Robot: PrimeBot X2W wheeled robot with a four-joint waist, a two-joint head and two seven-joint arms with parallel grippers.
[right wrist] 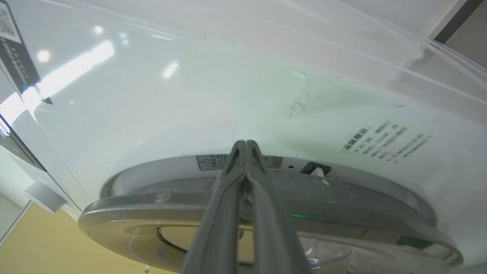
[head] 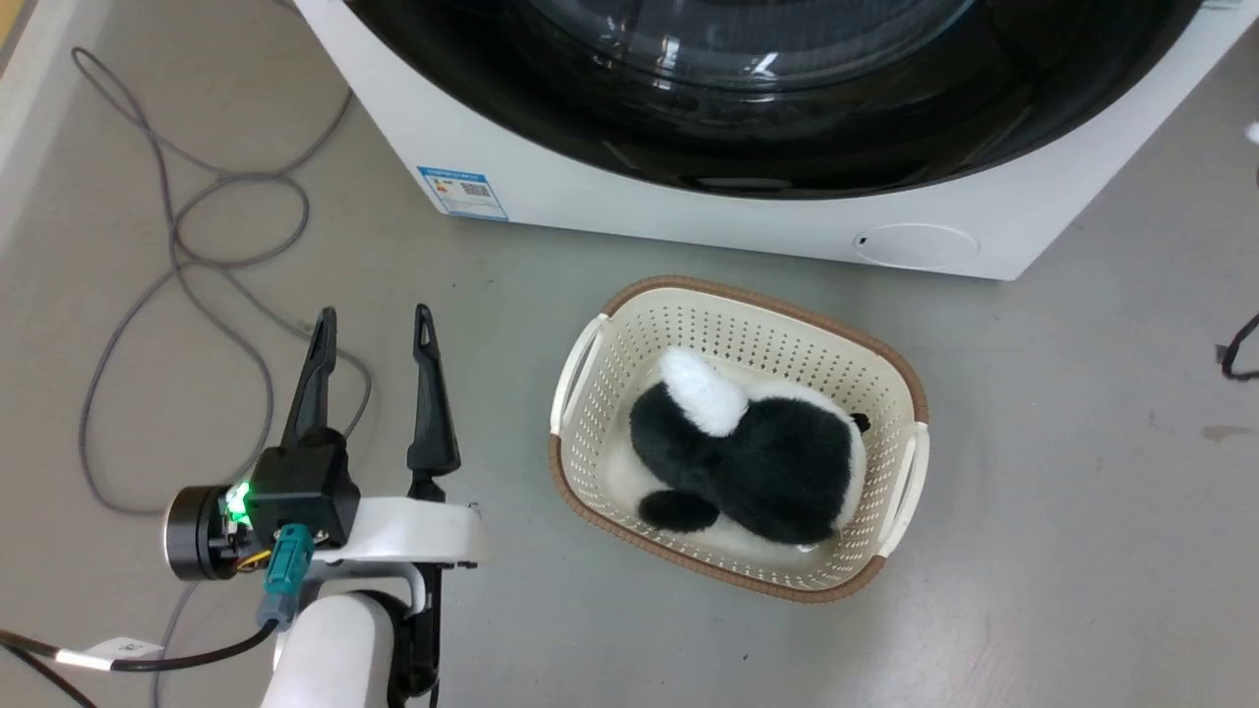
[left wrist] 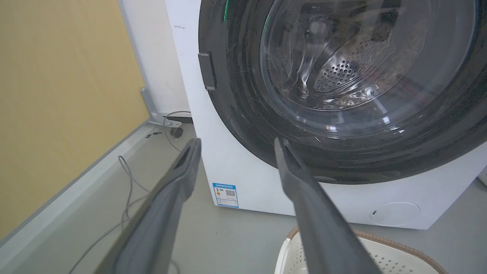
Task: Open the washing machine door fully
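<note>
The left claw (head: 375,317) is hovering spread over the floor (head: 610,649), pointing at the washing machine (head: 689,218); the right claw (right wrist: 245,144) is lying pressed together across the rim of the washing machine door (right wrist: 125,207), which is sitting close against the machine's front.

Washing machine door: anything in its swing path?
Likely no: the cream perforated plastic basket holding a black-and-white plush toy stands on the floor before the white washing machine, seemingly lower than the glossy black round door.
</note>
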